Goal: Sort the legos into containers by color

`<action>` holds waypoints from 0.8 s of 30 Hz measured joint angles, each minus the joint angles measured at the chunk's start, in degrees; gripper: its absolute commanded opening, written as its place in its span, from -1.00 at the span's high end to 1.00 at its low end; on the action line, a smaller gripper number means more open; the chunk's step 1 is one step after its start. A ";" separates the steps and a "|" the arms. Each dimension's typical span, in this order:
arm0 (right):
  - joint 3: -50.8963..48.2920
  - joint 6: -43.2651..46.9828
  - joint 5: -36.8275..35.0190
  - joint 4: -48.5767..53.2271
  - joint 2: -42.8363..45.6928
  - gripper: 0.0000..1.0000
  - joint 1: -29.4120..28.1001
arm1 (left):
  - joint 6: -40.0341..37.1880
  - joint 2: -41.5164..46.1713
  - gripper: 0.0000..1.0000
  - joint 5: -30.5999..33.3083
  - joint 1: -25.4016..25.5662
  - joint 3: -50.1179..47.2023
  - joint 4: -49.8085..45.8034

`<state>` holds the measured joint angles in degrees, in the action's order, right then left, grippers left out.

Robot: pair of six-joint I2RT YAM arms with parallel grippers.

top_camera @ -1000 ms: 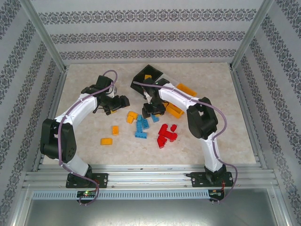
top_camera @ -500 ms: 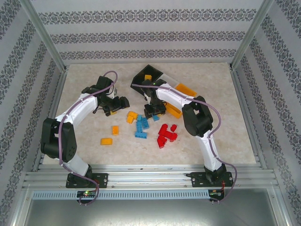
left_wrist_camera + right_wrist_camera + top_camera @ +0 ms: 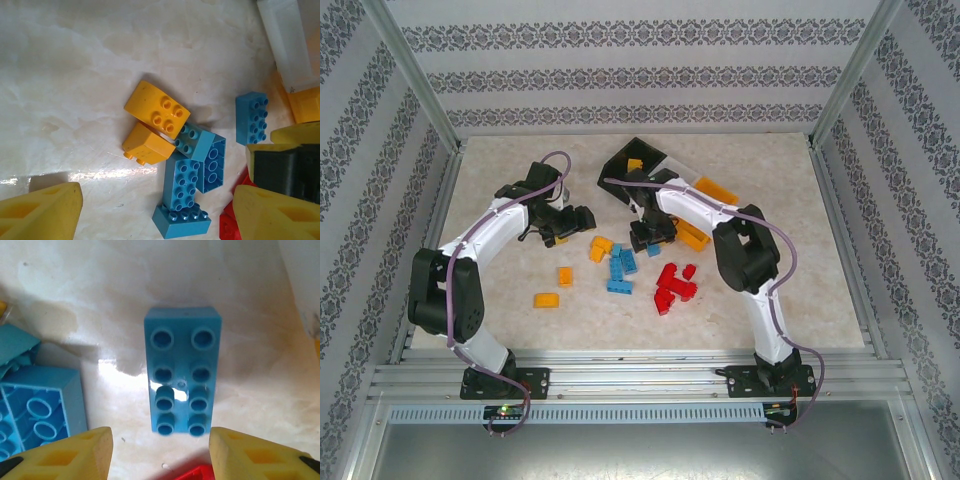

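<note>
Right hand (image 3: 160, 452) apart astride a blue lego (image 3: 182, 370), left hand (image 3: 157, 212) apart, empty; white container (image 3: 292, 40) cut off by frame

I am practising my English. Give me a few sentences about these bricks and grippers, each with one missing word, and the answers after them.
1. In the right wrist view, the brick lying ahead of the right gripper is ____ in colour.
2. Its top carries ____ studs.
3. The left gripper has its jaws ____ and holds nothing.
4. In the top view, the red bricks lie to the ____ of the blue bricks.

Missing words: blue; eight; open; right.
</note>
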<state>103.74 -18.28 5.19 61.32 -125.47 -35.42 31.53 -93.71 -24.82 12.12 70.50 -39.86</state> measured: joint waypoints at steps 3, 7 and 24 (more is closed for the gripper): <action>-0.52 -0.48 -0.04 -0.50 1.97 -0.17 0.02 | 0.28 -0.39 -0.59 -0.20 0.00 0.00 0.02; -0.11 -0.31 -0.31 -0.68 2.25 -0.23 0.33 | 0.55 -0.90 -0.59 -0.39 0.00 0.00 0.13; 5.38 0.96 -0.15 -0.70 -7.91 0.10 2.40 | 0.68 -1.31 -0.59 -0.39 0.00 0.00 0.17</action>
<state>109.12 -17.32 5.04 60.62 -133.38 -33.01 32.21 -95.02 -25.21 12.12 70.50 -39.68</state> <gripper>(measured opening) 0.499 0.795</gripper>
